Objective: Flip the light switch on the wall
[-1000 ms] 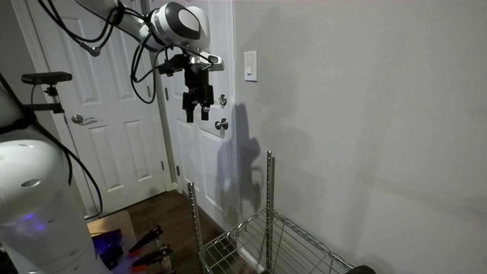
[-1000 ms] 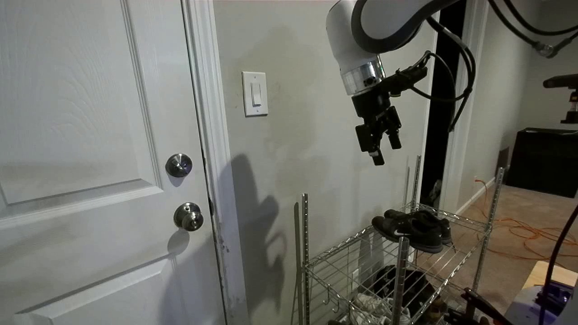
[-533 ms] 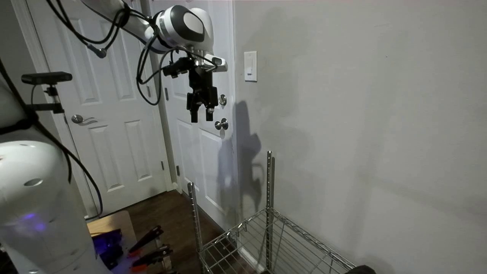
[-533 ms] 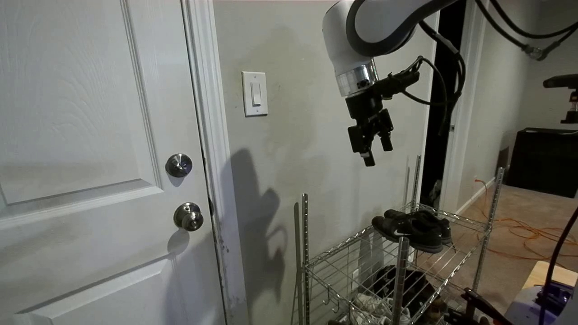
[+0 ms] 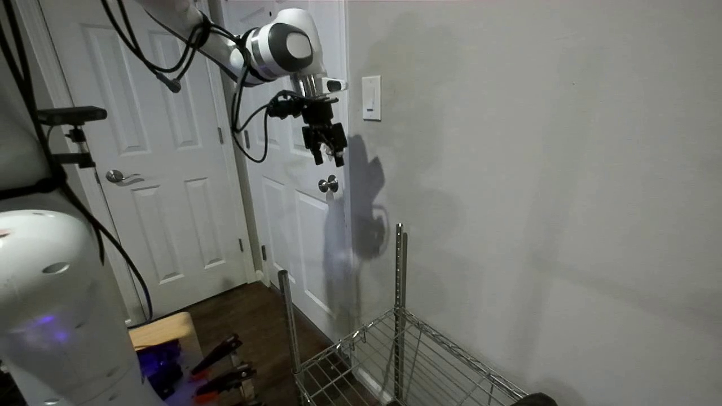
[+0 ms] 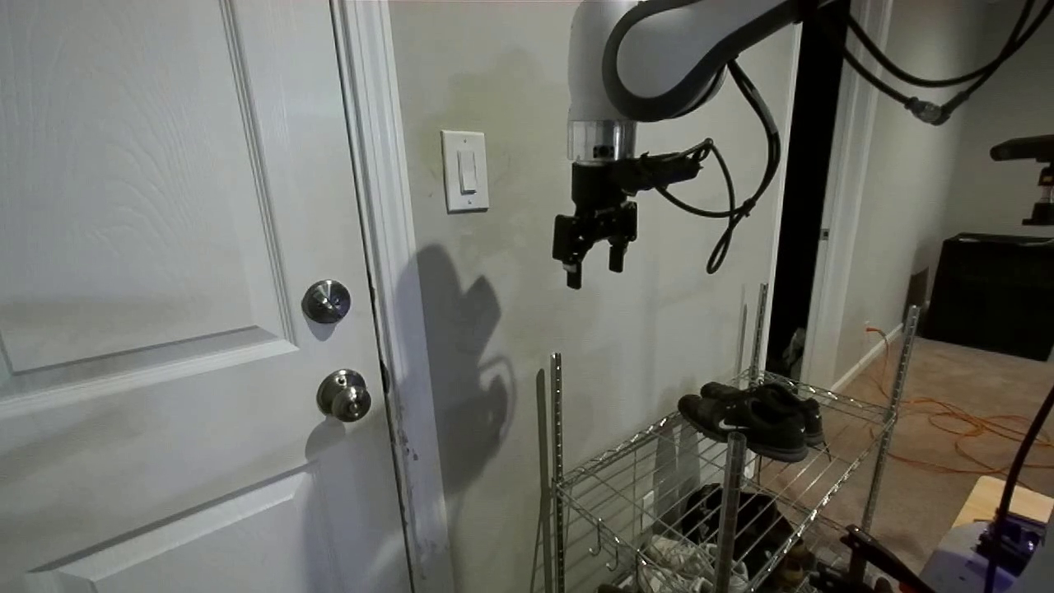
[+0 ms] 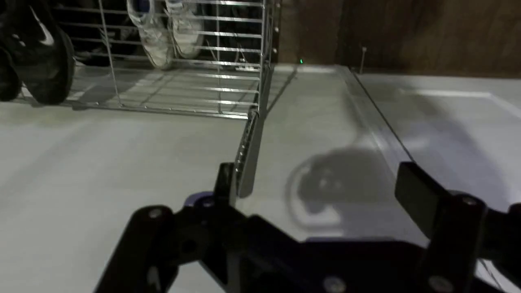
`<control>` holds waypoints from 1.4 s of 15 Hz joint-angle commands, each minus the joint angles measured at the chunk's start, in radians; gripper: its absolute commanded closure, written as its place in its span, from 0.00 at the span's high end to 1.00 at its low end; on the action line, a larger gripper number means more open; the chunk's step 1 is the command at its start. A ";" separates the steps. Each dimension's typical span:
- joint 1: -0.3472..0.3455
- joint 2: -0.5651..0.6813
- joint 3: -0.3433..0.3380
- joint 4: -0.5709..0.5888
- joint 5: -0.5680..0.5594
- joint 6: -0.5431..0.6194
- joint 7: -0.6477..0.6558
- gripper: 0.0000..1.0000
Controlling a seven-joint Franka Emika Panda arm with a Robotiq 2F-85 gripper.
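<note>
The gripper (image 6: 594,276) hangs in the upper middle of an exterior view, pointing down, its fingers (image 6: 574,276) apart with the wall (image 6: 527,99) showing between them. The switch (image 6: 465,171), a white upright plate, is fixed to the wall at the upper left of centre, just right of the door trim (image 6: 387,231); it is higher than the fingertips, and a stretch of wall parts it from the gripper. Which way its toggle (image 6: 467,172) is set I cannot tell. The door (image 6: 148,198) fills the left side, with a lock (image 6: 326,301) above a knob (image 6: 344,395). A dark shadow (image 6: 461,379) falls on the wall and trim below the switch. At the lower right, a rack (image 6: 732,494) stands beside the wall, black shoes (image 6: 753,420) on its upper shelf.

In an exterior view the switch (image 5: 371,98) is above centre, and the gripper (image 5: 329,163) is to its left and lower, overlapping the door just above the knob. The arm (image 5: 287,48) extends from the upper left, with cables (image 5: 169,84) looping under it.

In the wrist view the fingers (image 7: 423,199) are wide apart in the lower half; the rack is at the upper left, pale shoes (image 7: 154,36) behind its wires.
</note>
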 commanded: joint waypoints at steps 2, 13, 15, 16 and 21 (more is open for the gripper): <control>0.006 -0.011 -0.018 -0.049 -0.026 0.286 0.093 1.00; -0.017 -0.005 -0.024 -0.083 -0.074 0.591 0.176 1.00; -0.017 -0.006 -0.024 -0.083 -0.074 0.591 0.176 1.00; -0.017 -0.006 -0.024 -0.083 -0.074 0.591 0.176 1.00; -0.022 0.009 -0.014 -0.086 -0.103 0.632 0.213 1.00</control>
